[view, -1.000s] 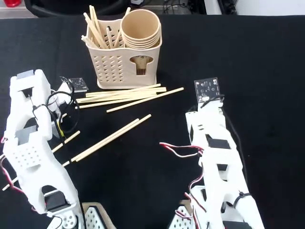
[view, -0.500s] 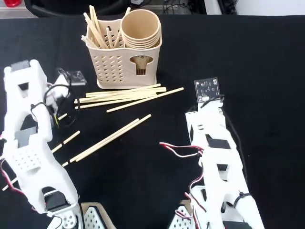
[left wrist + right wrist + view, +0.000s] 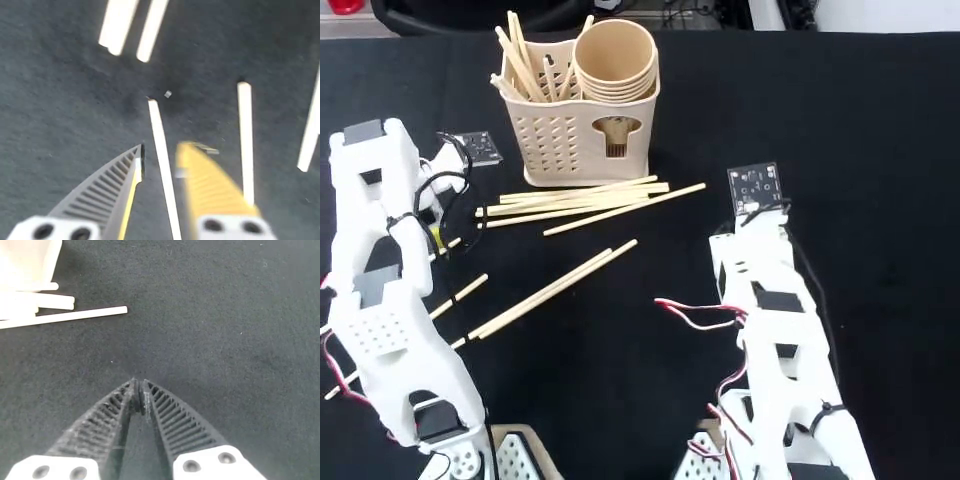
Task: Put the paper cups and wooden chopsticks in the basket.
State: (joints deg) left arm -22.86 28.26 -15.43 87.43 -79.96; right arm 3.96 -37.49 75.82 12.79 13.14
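Note:
A cream basket (image 3: 552, 150) at the back of the table holds stacked paper cups (image 3: 616, 48) and several wooden chopsticks (image 3: 523, 62). More chopsticks (image 3: 575, 200) lie in a loose row just in front of it, and a pair (image 3: 555, 285) lies slanted nearer the middle. My left arm (image 3: 375, 230) stands at the left. Its gripper (image 3: 161, 149) is open, low over the cloth, with one chopstick (image 3: 156, 120) running between the fingers. My right gripper (image 3: 138, 390) is shut with nothing in it, over bare cloth right of the row's ends (image 3: 60, 317).
The table is covered in black cloth (image 3: 840, 130). Single chopsticks (image 3: 470, 290) lie by the left arm and near the front left edge (image 3: 340, 385). The right arm (image 3: 765, 300) stretches along the right half. Loose red and white wires (image 3: 695, 312) hang beside it.
My left arm's wrist has swung a little toward the back and left, beside the row of chopsticks. The right arm, basket and chopsticks have not moved.

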